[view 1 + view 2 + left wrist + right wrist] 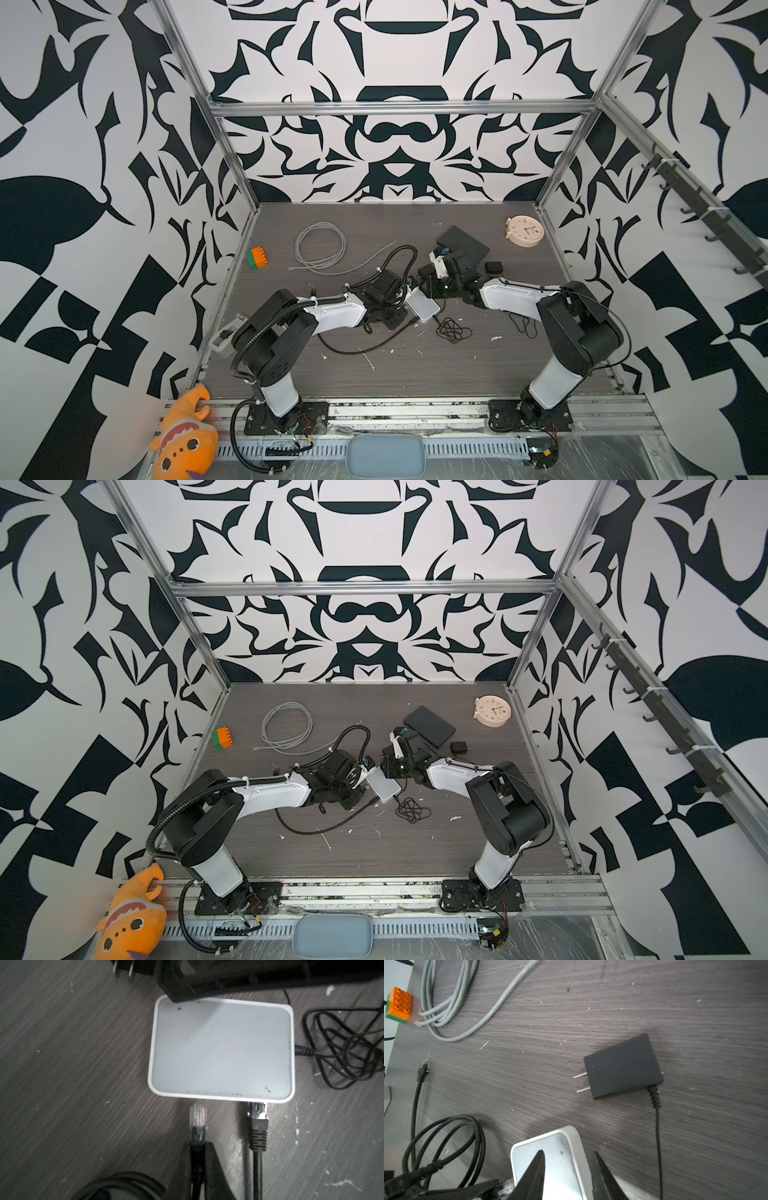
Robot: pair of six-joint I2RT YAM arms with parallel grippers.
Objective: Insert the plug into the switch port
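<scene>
Black-and-white patterned walls box in the dark wood-grain table [415,374]. In both top views my left arm [332,311] and right arm [511,295] meet at mid-table over the white switch [423,306]. Well behind them lie a coiled grey cable [322,249], an orange-and-green brick [257,257], a black flat box [463,248] and a cream clock [525,231]. A thin black cord [453,330] lies tangled just beside the switch.

From the left wrist camera I see the switch [220,1049] flat on the table. The left gripper [197,1151] is clamped on the black boot of the clear plug [198,1116]. The plug points at the switch's port side, and its tip sits just short of that edge, not in. Beside it a second plug [257,1111] on a black cable is already seated in a port. A barrel connector [303,1051] enters an adjoining side. A dark part of the other arm overlaps the far corner.

From the right wrist camera, the right gripper [568,1152] has its jaws apart at one end of the switch [560,1147]. One finger is over the top face and the other is just outside the edge. I cannot tell whether either touches it. Past it on the table lies the black power adapter [623,1066], prongs out. A loose cable end [423,1068] lies well apart from it.
</scene>
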